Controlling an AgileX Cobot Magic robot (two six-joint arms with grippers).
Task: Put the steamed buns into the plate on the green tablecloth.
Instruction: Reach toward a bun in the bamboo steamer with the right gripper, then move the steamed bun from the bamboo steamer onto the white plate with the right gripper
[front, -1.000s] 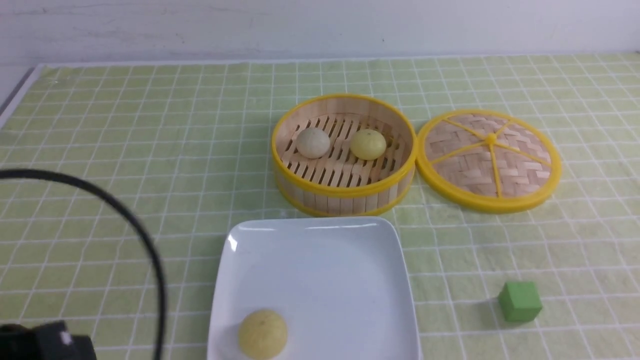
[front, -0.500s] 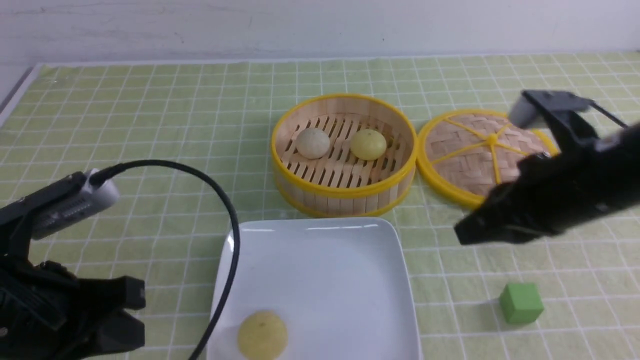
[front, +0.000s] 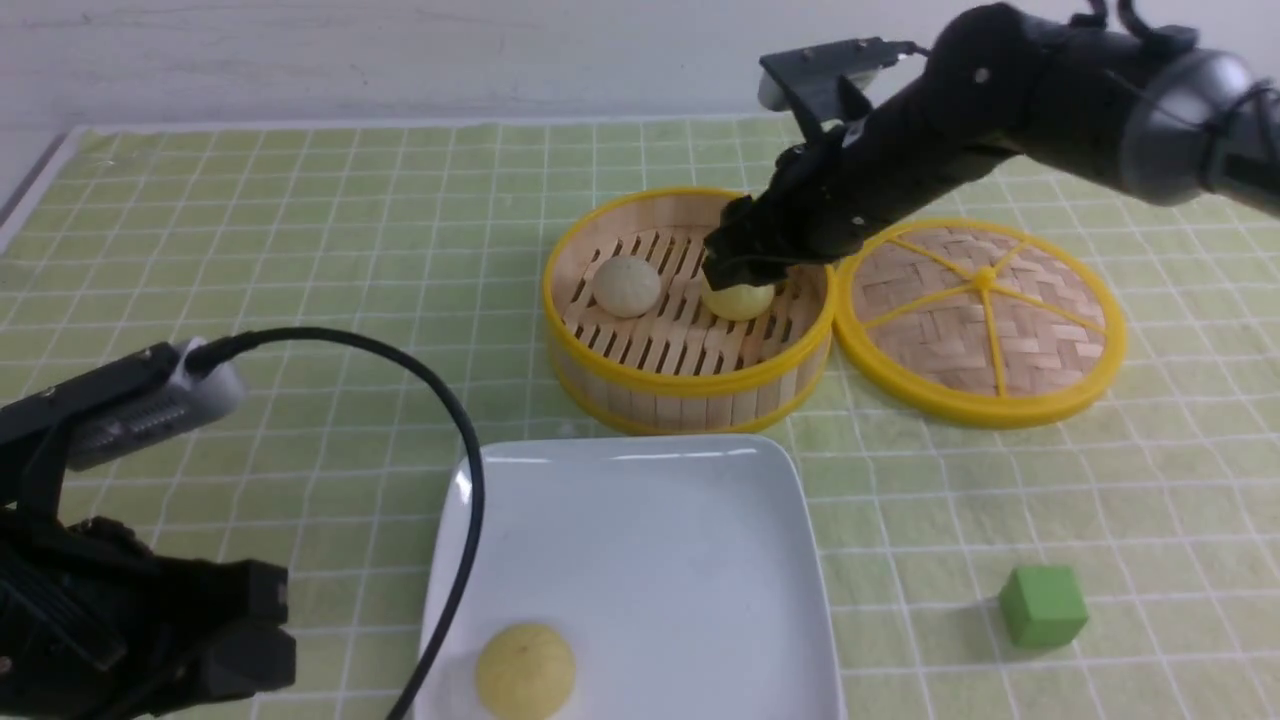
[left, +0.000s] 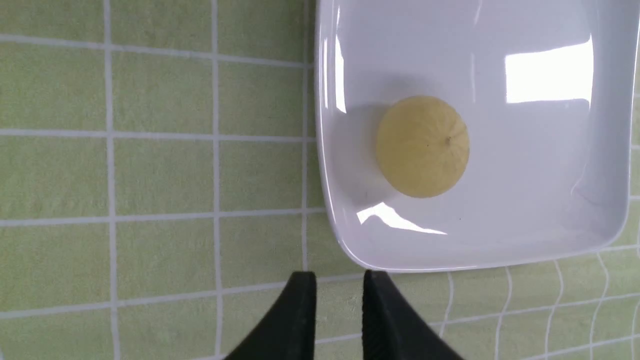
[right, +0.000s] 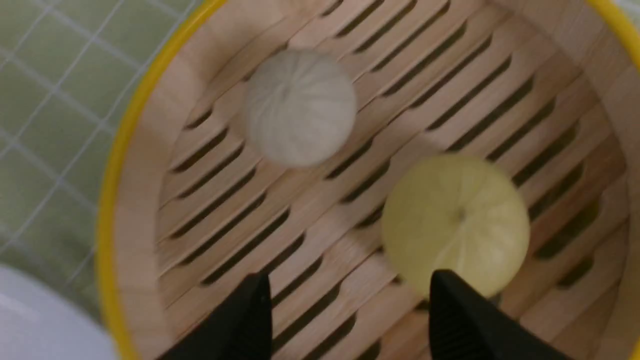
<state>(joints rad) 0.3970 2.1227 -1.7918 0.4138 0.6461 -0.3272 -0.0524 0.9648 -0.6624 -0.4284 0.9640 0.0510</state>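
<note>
One pale yellow steamed bun (front: 525, 668) (left: 422, 146) lies in the near left corner of the white square plate (front: 650, 560) (left: 525, 175) on the green tablecloth (front: 300, 250). An off-white bun (front: 626, 285) (right: 299, 106) and a second yellow bun (front: 742, 300) (right: 455, 220) sit in the bamboo steamer (front: 690, 385). My right gripper (front: 740, 265) (right: 347, 285) hangs open just over the steamer; one finger overlaps the yellow bun's edge and nothing is gripped. My left gripper (front: 275, 630) (left: 340, 280) hovers left of the plate's corner, its fingers slightly apart and empty.
The woven steamer lid (front: 980, 320) lies flat to the right of the steamer. A green cube (front: 1040, 603) sits on the cloth near the front right. The left arm's cable (front: 440, 400) loops over the plate's left edge.
The right arm swung in from the right, over the lid, to the steamer, and its jaws spread wide. The left arm came into view at lower left, then held still; its jaws parted a little.
</note>
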